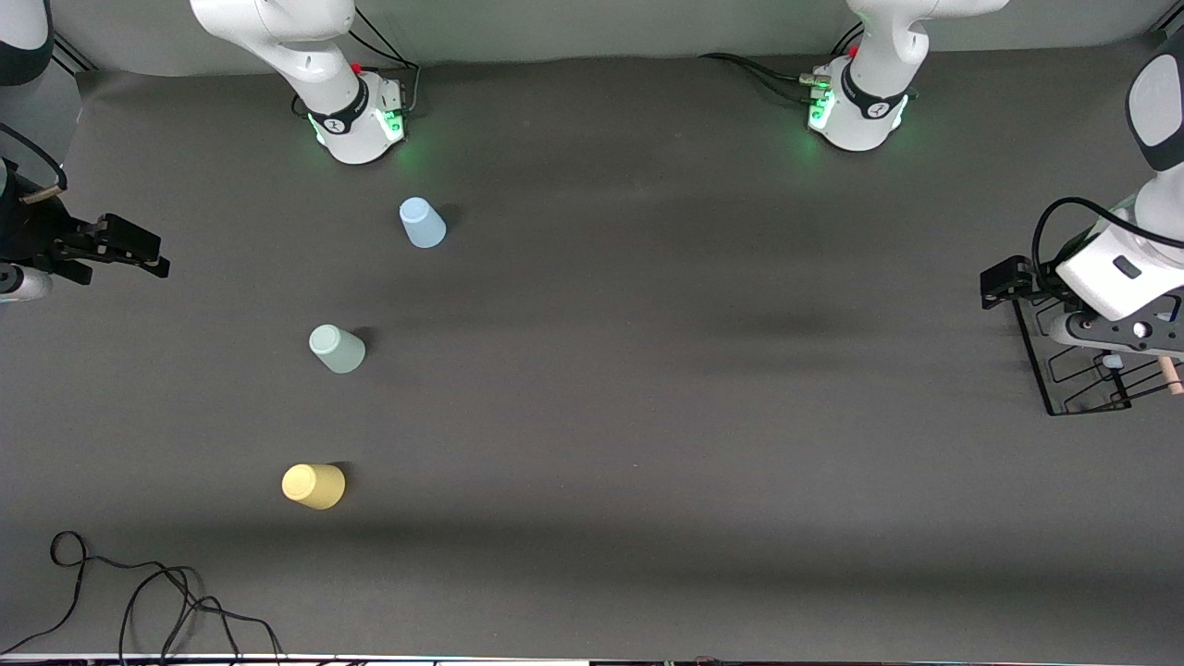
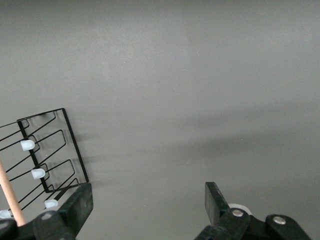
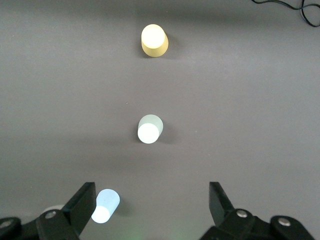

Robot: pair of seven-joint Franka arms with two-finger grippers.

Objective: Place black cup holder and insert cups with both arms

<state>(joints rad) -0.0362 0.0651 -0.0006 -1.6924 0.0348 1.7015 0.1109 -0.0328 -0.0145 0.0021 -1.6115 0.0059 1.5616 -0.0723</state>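
The black cup holder (image 1: 1078, 375) is standing on the worktop (image 1: 647, 370) at the left arm's end, and its wooden handle (image 1: 1171, 375) is running along its long side, from the robots' bases toward the front camera. In the left wrist view the rack's (image 2: 47, 150) white-tipped pegs (image 2: 27, 145) are sitting in a row beside the handle.

The left pincer (image 1: 1004, 282) is hovering over the rack's edge with its fingers (image 2: 75, 210) spread wide, holding nothing.

The three cups are standing upside down in a slanted line at the right arm's end. The blue cup (image 1: 422, 223) is nearest the bases, the green cup (image 1: 337, 349) is in the middle, and the yellow cup (image 1: 314, 486) is nearest the front camera.

The right pincer (image 1: 129, 250) is waiting at the worktop's edge, well apart from the cups, wide open and empty too.
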